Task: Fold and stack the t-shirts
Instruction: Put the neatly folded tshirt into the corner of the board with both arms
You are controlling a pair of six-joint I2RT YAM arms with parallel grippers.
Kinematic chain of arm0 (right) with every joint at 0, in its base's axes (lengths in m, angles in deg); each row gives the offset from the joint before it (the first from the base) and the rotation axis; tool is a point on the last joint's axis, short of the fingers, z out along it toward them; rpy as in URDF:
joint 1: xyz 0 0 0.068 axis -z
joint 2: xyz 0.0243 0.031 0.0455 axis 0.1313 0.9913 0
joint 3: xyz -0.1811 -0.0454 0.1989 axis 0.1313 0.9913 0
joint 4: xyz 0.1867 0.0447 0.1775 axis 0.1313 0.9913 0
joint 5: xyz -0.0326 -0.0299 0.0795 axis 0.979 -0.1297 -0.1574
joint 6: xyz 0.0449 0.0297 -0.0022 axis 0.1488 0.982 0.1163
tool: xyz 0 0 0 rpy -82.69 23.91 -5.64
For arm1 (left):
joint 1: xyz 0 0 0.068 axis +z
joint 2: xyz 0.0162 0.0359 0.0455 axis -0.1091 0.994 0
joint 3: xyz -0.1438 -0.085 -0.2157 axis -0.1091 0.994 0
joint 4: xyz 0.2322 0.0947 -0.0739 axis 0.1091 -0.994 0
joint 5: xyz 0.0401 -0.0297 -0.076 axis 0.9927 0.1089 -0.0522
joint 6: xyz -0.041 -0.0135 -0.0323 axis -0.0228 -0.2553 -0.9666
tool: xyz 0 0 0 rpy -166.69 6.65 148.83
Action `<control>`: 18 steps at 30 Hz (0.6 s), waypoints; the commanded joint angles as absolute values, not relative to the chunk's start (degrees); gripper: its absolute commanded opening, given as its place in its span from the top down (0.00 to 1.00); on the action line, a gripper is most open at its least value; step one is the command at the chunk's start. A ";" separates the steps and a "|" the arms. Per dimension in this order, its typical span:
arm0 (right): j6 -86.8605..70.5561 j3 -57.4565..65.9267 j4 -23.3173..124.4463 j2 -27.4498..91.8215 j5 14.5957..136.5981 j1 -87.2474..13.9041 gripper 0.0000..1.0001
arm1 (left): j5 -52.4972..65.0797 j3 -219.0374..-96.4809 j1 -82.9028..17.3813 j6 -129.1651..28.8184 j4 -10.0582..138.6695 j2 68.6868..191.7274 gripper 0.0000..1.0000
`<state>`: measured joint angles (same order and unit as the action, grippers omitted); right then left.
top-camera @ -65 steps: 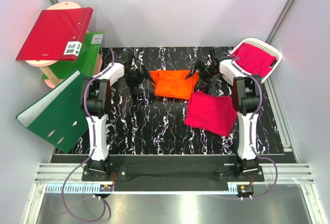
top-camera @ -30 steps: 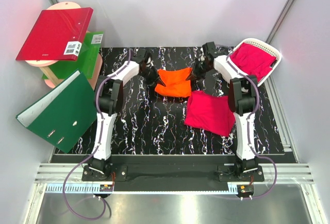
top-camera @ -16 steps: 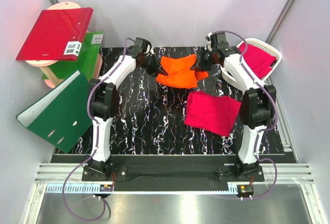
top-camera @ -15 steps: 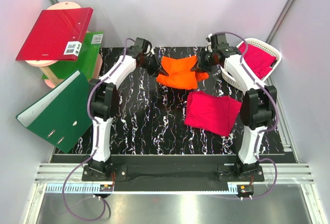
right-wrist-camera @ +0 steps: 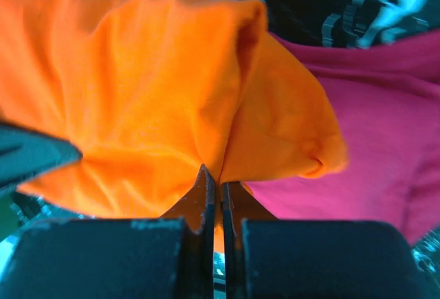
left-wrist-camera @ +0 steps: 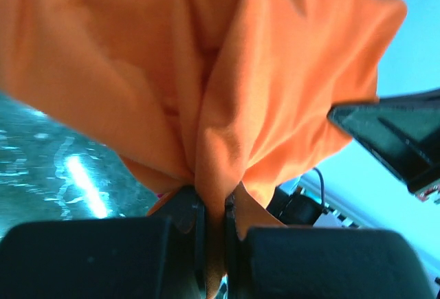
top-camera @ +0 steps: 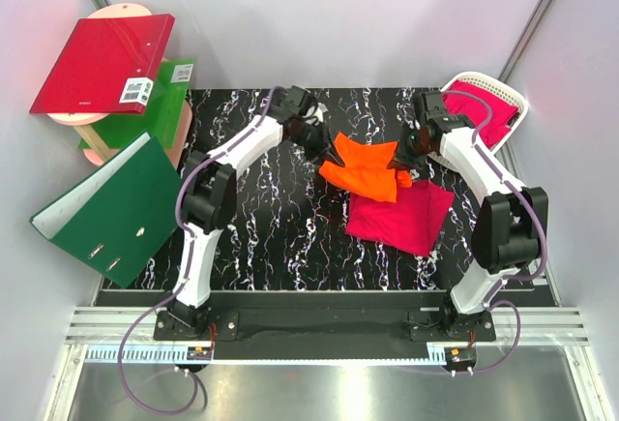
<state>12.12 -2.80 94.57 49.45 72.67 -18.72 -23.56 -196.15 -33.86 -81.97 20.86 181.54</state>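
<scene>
L gripper (left-wrist-camera: 213,206) pinches a bunched edge of the orange shirt (left-wrist-camera: 206,72), jaws pressed nearly together w/ cloth between. R gripper (right-wrist-camera: 214,185) nips the opposite edge the same way. The shirt sags slack betw. the two, folds loose. Just under and a bit nearer than the R gripper lies the folded pink shirt (top-camera: 401,218) on the table (top-camera: 261,218); orange overlaps its far corner, contact unclear. Behind the R gripper, another pink shirt (top-camera: 488,111) sits in the basket (top-camera: 513,100). Prob. step: laying orange on pink. Risks: thin pinches may slip; slack cloth may unfold or land crooked; a dragging hem may rumple the pink one.
</scene>
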 commanded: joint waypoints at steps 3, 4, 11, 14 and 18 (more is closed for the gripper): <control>13.16 -0.47 95.76 44.18 78.40 -16.17 1.00 | -27.72 -200.99 -37.81 -83.42 22.04 180.92 1.00; 13.16 -0.03 95.85 43.92 78.58 -15.72 1.00 | -27.81 -201.25 -38.60 -83.77 22.04 181.01 1.00; 13.07 0.07 95.59 43.21 80.96 -12.21 1.00 | -27.73 -205.99 -40.54 -85.00 22.12 182.94 1.00; 12.37 -2.13 94.89 45.76 80.43 -11.59 1.00 | -27.11 -209.16 -40.28 -85.35 22.21 184.00 1.00; 11.75 -7.30 93.30 49.71 78.76 -11.50 1.00 | -25.53 -211.71 -39.40 -85.79 22.21 184.70 1.00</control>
<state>12.45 -0.84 96.60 46.98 78.11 -11.86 -24.63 -207.04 -40.68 -84.59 21.10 184.75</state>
